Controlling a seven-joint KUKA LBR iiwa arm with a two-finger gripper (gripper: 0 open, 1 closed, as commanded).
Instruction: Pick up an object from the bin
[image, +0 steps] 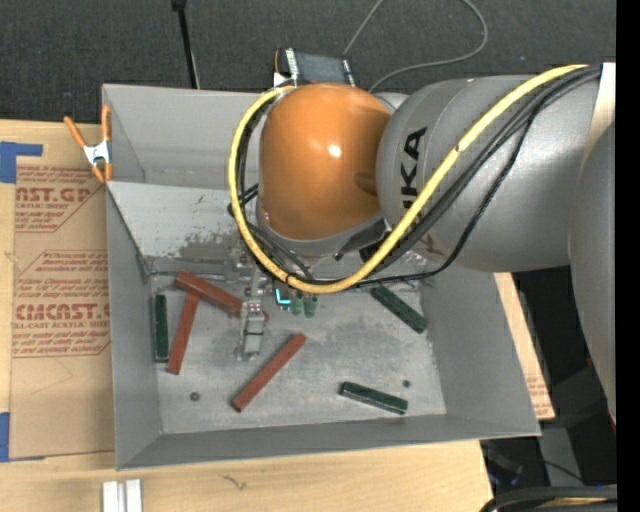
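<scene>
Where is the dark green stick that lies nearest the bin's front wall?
In the camera view, the green stick lies flat on the bin floor at lower right, near the front wall, right of a slanted red-brown stick and apart from it.

Just 1 camera on this one. It sits above the bin (125, 300) and looks down into it at a slight slant, from the near side, so the far wall shows tall. Pretty close in. The arm (520, 200) reaches in from the right, big and near the lens.
</scene>
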